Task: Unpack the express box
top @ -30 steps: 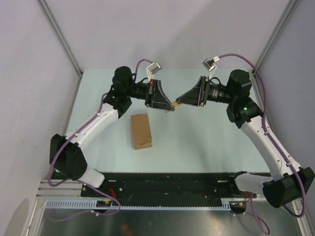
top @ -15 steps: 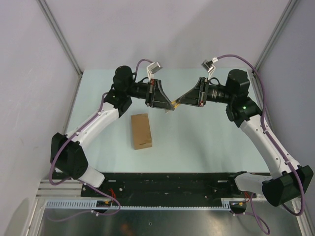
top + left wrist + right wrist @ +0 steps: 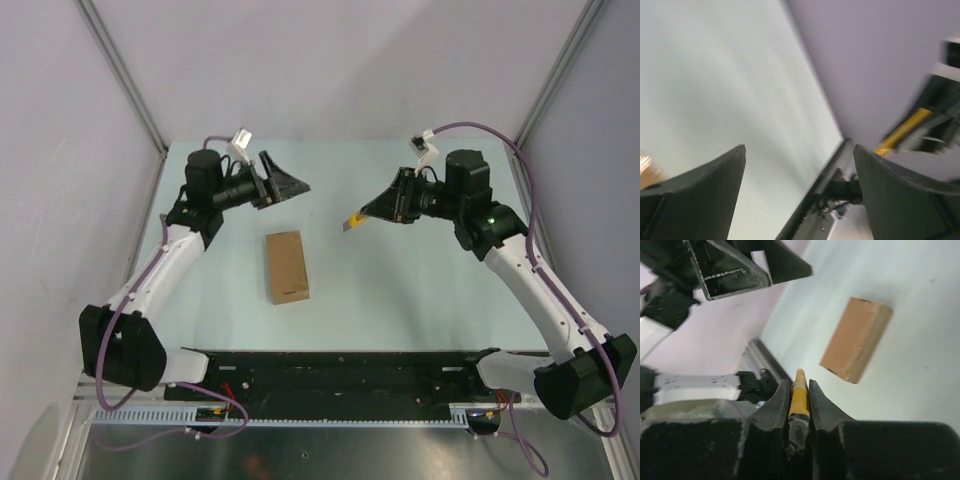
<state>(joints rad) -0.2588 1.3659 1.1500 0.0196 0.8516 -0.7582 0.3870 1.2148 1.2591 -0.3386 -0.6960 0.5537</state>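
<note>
- Box (image 3: pixel 287 267): small, plain brown cardboard, lying flat on the pale green desk (image 3: pixel 430 290). It sits left of centre with its long side running from near to far. As far as the overhead view shows, its flap is down.
- Nothing touches the box. Both claws are up in the air, apart from it.
- Left claw (image 3: pixel 292 190): at the far left, just beyond the far end of the box, pointing right. Its two dark fingers (image 3: pixel 700 195) are spread wide with nothing between them. The left wrist view is blurred and shows bare desk and the desk's edge in the gap.
- Right claw (image 3: pixel 368 210): at the far right of centre, pointing left and slightly toward the near side. It is pinched almost together on a yellow knife (image 3: pixel 352 222), whose tip sticks out past the fingertips.
- In the right wrist view, the right claw (image 3: pixel 800 385) squeezes the yellow handle of the knife (image 3: pixel 799 392) from both sides. The box (image 3: pixel 856 339) lies on the desk beyond it. The spread left claw (image 3: pixel 740 265) shows at the top left.
- A clear gap separates the knife tip from the left claw.
</note>
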